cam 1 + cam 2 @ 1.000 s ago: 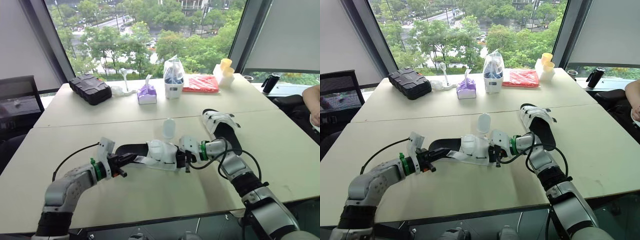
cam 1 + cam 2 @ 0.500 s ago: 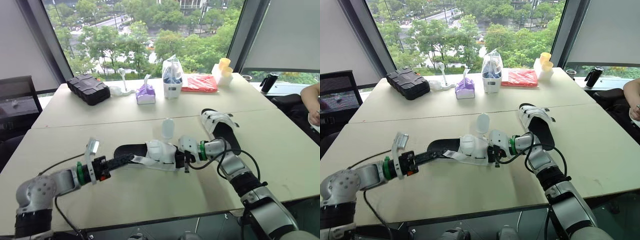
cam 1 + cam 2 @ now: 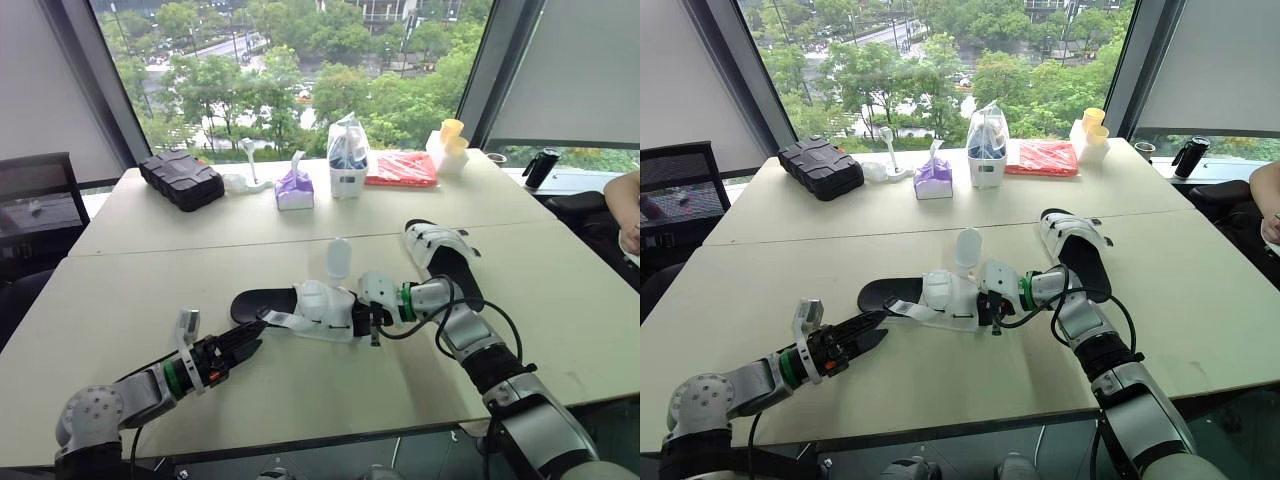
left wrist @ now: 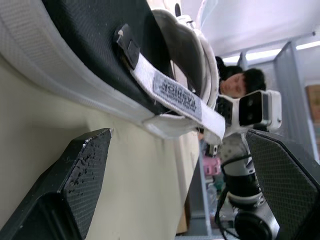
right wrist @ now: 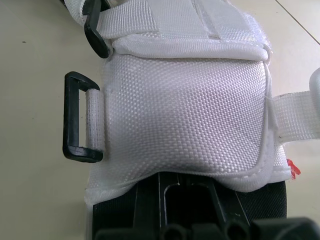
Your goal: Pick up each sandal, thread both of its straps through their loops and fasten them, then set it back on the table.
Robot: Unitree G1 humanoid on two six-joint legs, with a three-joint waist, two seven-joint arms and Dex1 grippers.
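Note:
The near sandal (image 3: 300,305), black-soled with a white upper, lies flat on the table (image 3: 300,400). Its loose white strap (image 4: 180,97) trails off the heel side. My left gripper (image 3: 243,343) rests open just short of that strap, with nothing between its fingers (image 4: 75,185). At the toe end my right gripper (image 3: 368,322) is shut on the edge of the white upper (image 5: 185,115), beside a black loop (image 5: 75,117). The second sandal (image 3: 445,255) lies behind the right arm.
The near sandal's other strap stands up just behind it. At the far edge sit a black case (image 3: 180,177), a purple tissue pack (image 3: 294,187), a plastic bag (image 3: 347,155), a red packet (image 3: 402,168) and yellow cups (image 3: 450,140). A person's arm (image 3: 625,205) is at right.
My left gripper let go of the strap, opened, and drew back toward the table's near edge. The sandal and the right arm have stayed put.

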